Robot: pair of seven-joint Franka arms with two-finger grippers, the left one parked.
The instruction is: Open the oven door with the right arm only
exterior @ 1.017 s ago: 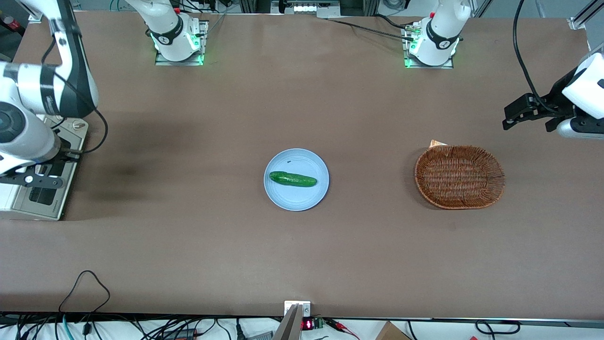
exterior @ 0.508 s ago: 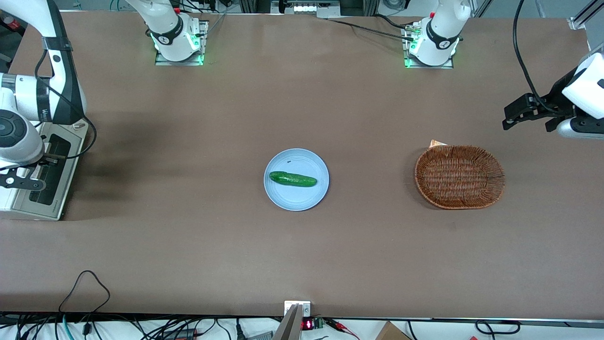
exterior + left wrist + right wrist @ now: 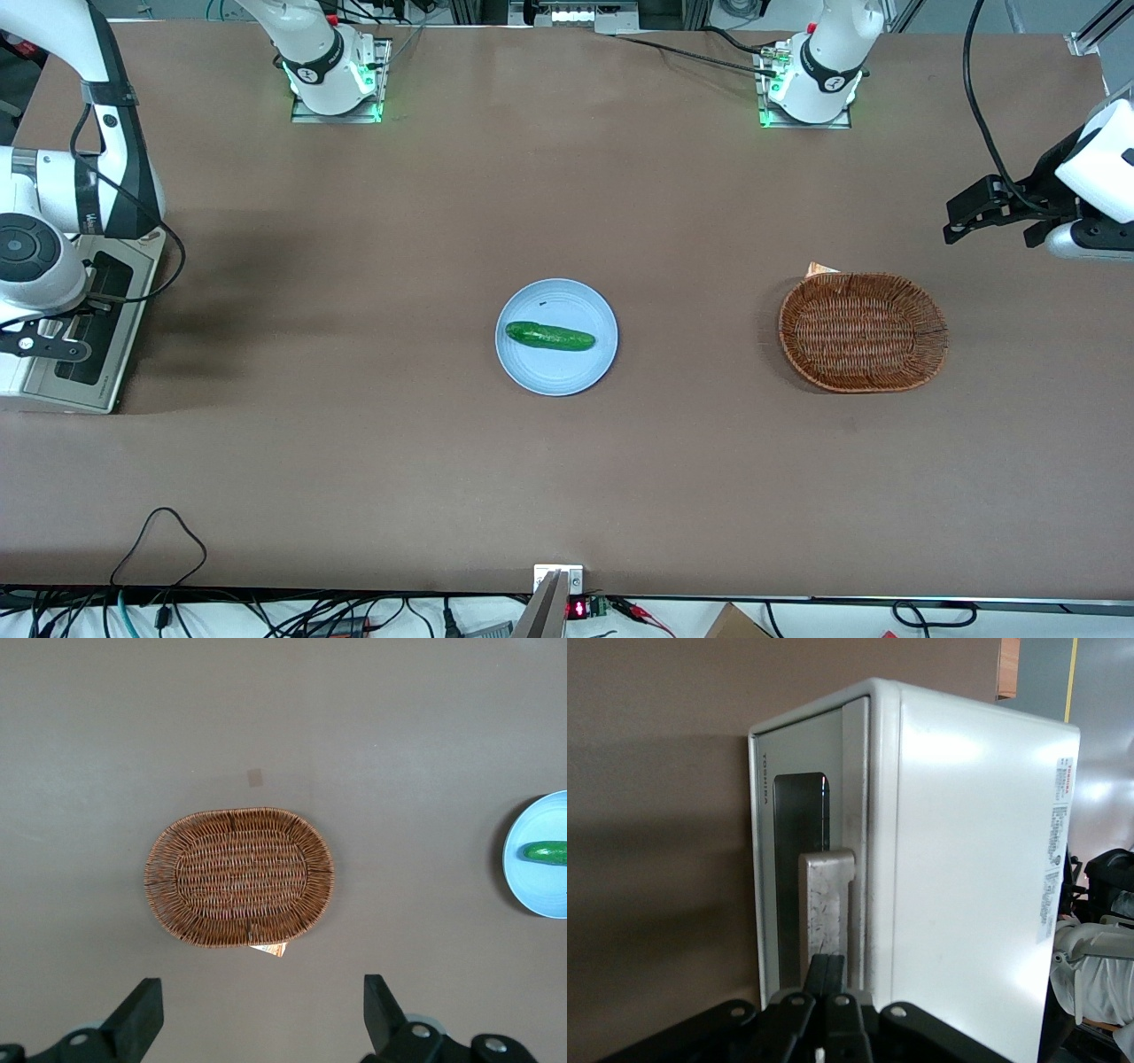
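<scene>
Pincer point(image 3: 827, 979) pressed together at bar handle point(image 3: 826, 904) of oven door point(image 3: 799, 868); since a second ago right arm point(image 3: 44, 221) drew back slightly; door looks shut, pull pending.

I see a broad brown tabletop point(image 3: 567, 461) under even light, black cables point(image 3: 159, 540) trailing along its near edge, grey flooring past the corners.

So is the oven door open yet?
Still shut. In the right wrist view the door sits flush against the white oven, no gap showing. The hand is at the handle.
</scene>
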